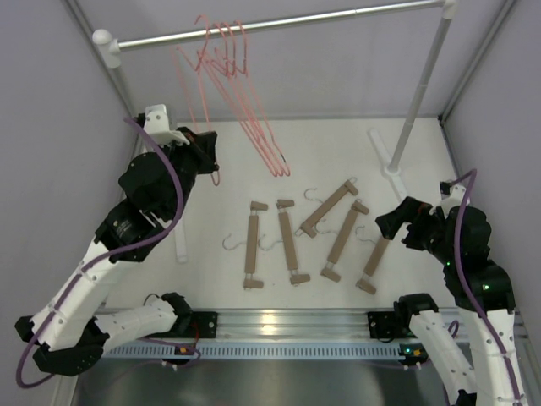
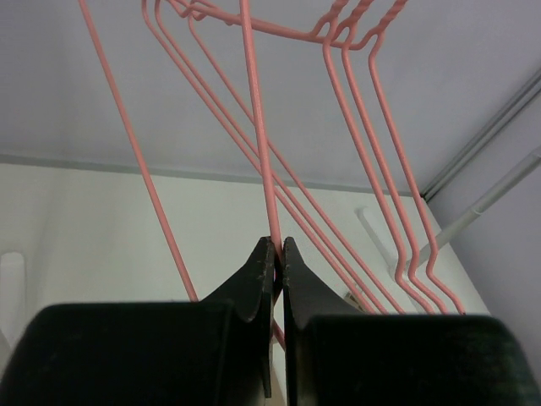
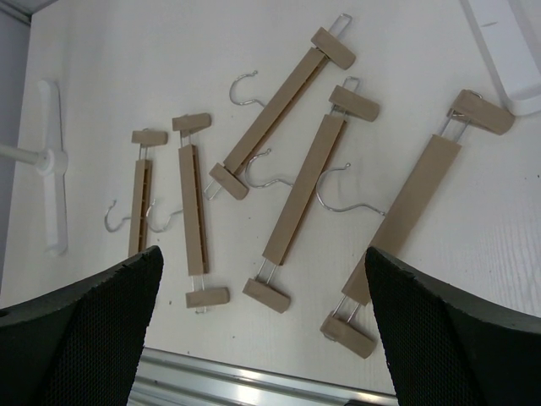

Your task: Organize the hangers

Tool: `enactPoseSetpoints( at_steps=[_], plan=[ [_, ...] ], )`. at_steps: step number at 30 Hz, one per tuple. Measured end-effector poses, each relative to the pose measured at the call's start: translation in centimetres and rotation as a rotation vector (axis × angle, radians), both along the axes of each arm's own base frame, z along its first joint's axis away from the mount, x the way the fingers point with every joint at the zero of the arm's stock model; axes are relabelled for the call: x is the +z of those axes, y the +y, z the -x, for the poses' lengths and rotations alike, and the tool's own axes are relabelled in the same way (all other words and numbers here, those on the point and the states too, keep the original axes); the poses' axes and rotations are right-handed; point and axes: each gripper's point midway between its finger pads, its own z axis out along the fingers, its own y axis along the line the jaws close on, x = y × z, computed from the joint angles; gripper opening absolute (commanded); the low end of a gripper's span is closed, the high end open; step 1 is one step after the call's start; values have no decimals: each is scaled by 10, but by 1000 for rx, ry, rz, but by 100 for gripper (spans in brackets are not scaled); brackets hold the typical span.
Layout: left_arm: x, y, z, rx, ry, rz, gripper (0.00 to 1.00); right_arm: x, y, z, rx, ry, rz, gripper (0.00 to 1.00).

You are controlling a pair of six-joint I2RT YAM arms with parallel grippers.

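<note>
Several pink wire hangers (image 1: 245, 93) hang by their hooks from the silver rail (image 1: 338, 16). My left gripper (image 2: 278, 246) is shut on the wire of one pink hanger (image 2: 258, 127), raised at the left of the table; its neighbours (image 2: 372, 127) hang just to the right. In the top view this gripper (image 1: 211, 166) sits below the rail's left end. Several tan wooden hangers (image 1: 290, 241) lie flat mid-table, also seen in the right wrist view (image 3: 300, 190). My right gripper (image 3: 262, 283) hovers open above the far end of the rightmost one, holding nothing, at the right (image 1: 394, 223).
White posts (image 1: 420, 89) carry the rail, and a white foot (image 1: 385, 156) rests on the table at back right. Another white foot (image 3: 55, 161) lies left of the wooden hangers. An aluminium track (image 1: 287, 326) runs along the near edge. Grey walls close both sides.
</note>
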Motion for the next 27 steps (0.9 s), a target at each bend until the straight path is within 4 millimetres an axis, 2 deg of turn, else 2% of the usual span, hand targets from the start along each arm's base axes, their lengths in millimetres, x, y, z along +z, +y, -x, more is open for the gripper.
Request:
enactPoseSetpoints(
  at_steps=[11,18,22,25,26,27],
  plan=[
    [-5,-5,-9,-92,21,61,0,0,1,0,10,-3,6,100],
    [-23,-10,-12,-114,63,74,0,1,1,1,17,-9,9,100],
    [-26,-11,-9,-126,61,94,0,1,2,2,21,-10,7,100],
    [-25,-9,-6,-129,52,107,9,1,2,2,22,-13,7,99],
    [-25,-9,-5,-131,50,110,17,1,2,2,22,-13,7,100],
    [-25,-8,-3,-131,47,114,20,2,2,2,23,-14,6,100]
  ],
)
